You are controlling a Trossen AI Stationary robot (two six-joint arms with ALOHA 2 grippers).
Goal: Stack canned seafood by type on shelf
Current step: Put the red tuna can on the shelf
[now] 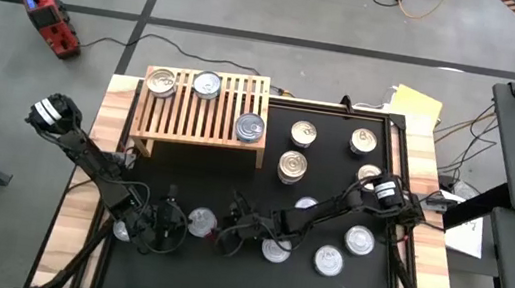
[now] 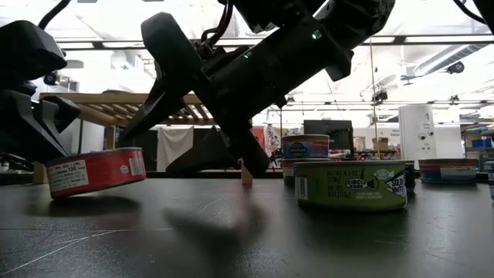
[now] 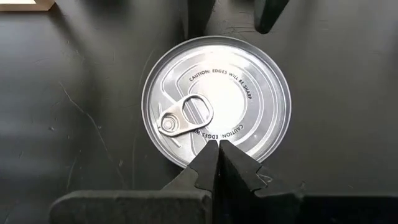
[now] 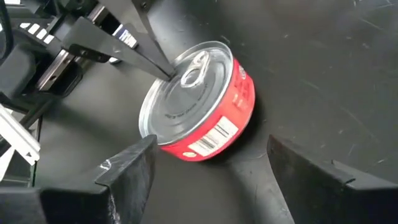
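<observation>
Fingertips pressed together, the left gripper [image 3: 217,155] bears down on the near edge of a red-labelled tin [image 4: 205,99], its closed points resting on the silver lid beside the pull tab. That pressure seems to be the reason the tin sits tilted in the low view, one edge lifted off the black mat [image 1: 248,284]; the likely aim is to tip it so the other arm can get under or around it. The right gripper [image 4: 205,180] waits just beside the same tin with its fingers spread wide and nothing between them, facing the can's labelled side as if lined up to take it.

Beyond this pair, more tins lie scattered over the mat, among them a green-labelled tin [image 2: 351,185] standing flat close to the low camera and several silver-lidded ones toward the right arm's side. Farther back stands the wooden shelf [image 1: 201,128], its slatted top carrying three tins so far: two at the rear and one at the front corner [image 1: 251,128]. Most of the sorting, judging by the count on the mat, is not yet done.
</observation>
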